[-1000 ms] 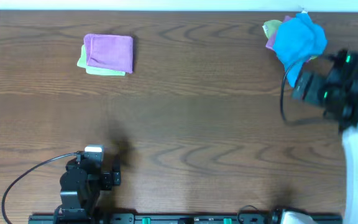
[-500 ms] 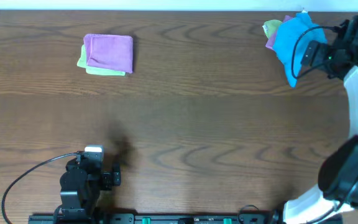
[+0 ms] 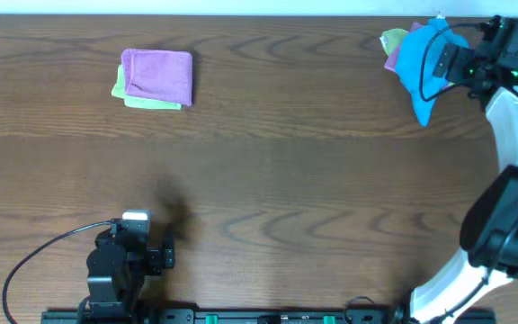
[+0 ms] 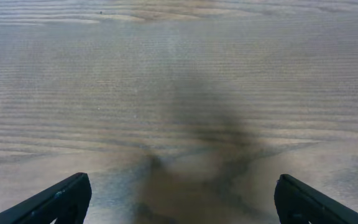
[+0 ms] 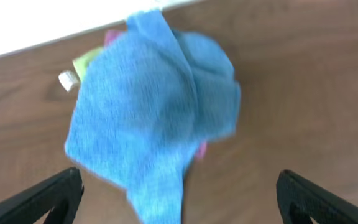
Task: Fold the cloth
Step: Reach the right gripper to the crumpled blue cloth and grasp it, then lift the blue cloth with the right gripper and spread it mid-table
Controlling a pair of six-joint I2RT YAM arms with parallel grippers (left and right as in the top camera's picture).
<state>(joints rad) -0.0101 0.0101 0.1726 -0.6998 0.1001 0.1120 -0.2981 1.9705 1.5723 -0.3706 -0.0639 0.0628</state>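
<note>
The cloth [image 3: 424, 61], a bright sky-blue piece of soft terry microfibre, lay crumpled at the far right corner of the dark brown wooden desk [image 3: 313, 171]. Its upper tip reached the far edge of the desk, and a narrow tail of it pointed toward the near side. It was not spread flat; in the right wrist view the cloth [image 5: 148, 118] showed a raised fold running through its middle. It lay on top of other cloths: a yellow-green cloth [image 3: 392, 40] and a purple cloth [image 3: 390, 60] looked out from under its left edge.

The right tool [image 3: 448, 61] was at the right edge of the cloth, with the arm reaching along the right side of the desk. In its own view the right tool [image 5: 179, 180] was released, both black fingers spread wide with nothing between them. I could not tell if it touched the cloth.

The left tool [image 4: 183, 183] was also released and empty, over bare wood near the front left of the desk.

A folded purple cloth [image 3: 158, 76] on a yellow-green cloth [image 3: 144, 102] sat at the far left, well apart from the cloth. Between the two piles a wide stretch of wood lay open.
</note>
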